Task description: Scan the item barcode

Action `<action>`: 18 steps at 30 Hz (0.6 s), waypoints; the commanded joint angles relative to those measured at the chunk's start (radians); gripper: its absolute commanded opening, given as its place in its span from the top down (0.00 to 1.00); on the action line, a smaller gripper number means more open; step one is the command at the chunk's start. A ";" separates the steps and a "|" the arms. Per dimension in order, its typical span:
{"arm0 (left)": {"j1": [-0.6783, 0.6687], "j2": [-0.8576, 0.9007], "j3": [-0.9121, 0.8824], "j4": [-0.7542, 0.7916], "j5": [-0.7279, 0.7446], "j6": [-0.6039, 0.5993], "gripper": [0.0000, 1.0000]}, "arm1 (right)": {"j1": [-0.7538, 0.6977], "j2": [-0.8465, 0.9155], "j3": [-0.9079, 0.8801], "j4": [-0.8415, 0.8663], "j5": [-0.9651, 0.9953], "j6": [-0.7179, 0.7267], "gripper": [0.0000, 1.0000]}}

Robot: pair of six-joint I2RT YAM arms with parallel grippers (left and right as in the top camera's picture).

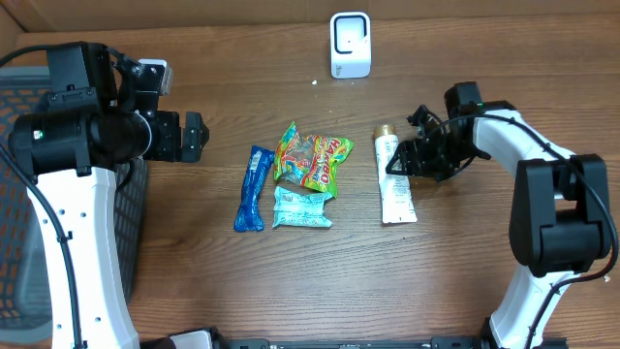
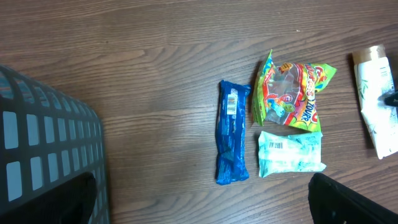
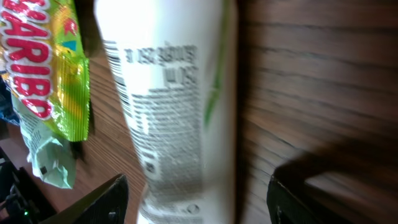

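A white tube (image 1: 395,182) with a gold cap lies on the wooden table, right of the other items. My right gripper (image 1: 405,161) is low over its upper half. In the right wrist view the tube (image 3: 171,93) runs between the two dark fingers (image 3: 102,200), with a gap on each side; the gripper (image 3: 199,208) is open. Printed text and a barcode strip show on the tube. My left gripper (image 1: 199,136) hovers open and empty at the left, and in its own view (image 2: 202,205) it holds nothing. A white device (image 1: 350,44) stands at the back.
A blue bar (image 1: 252,189) with a barcode label (image 2: 231,102), a green Haribo bag (image 1: 312,160) and a mint packet (image 1: 301,208) lie mid-table, left of the tube. A dark mesh basket (image 1: 19,194) sits at the left edge.
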 commanded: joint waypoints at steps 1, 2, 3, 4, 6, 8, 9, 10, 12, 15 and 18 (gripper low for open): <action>0.000 -0.001 0.006 0.001 0.008 0.005 0.00 | -0.017 0.024 0.001 -0.014 0.040 -0.032 0.28; 0.000 -0.001 0.006 0.001 0.008 0.005 0.00 | -0.017 0.024 -0.010 -0.010 0.043 -0.032 0.27; 0.000 -0.001 0.006 0.001 0.008 0.005 0.00 | -0.017 0.024 -0.023 0.000 0.045 -0.032 0.28; 0.000 -0.001 0.006 0.001 0.008 0.005 0.00 | -0.015 0.024 -0.037 0.016 0.044 -0.032 0.28; 0.000 -0.001 0.006 0.001 0.008 0.005 0.00 | -0.008 0.024 -0.073 0.066 0.044 -0.031 0.28; 0.000 -0.001 0.006 0.001 0.008 0.005 0.00 | 0.003 0.026 -0.116 0.124 0.044 -0.028 0.31; 0.000 -0.001 0.006 0.001 0.008 0.005 0.00 | 0.005 0.026 -0.132 0.142 0.044 -0.027 0.33; 0.000 -0.001 0.006 0.001 0.008 0.005 0.00 | 0.006 0.026 -0.146 0.156 0.044 -0.027 0.35; 0.000 -0.001 0.006 0.001 0.008 0.005 0.00 | 0.006 0.026 -0.164 0.177 0.043 0.018 0.35; 0.000 -0.001 0.006 0.001 0.008 0.005 0.00 | 0.006 0.026 -0.174 0.166 0.044 0.040 0.36; 0.000 -0.001 0.006 0.001 0.008 0.005 0.00 | 0.007 0.026 -0.181 0.144 0.043 0.043 0.41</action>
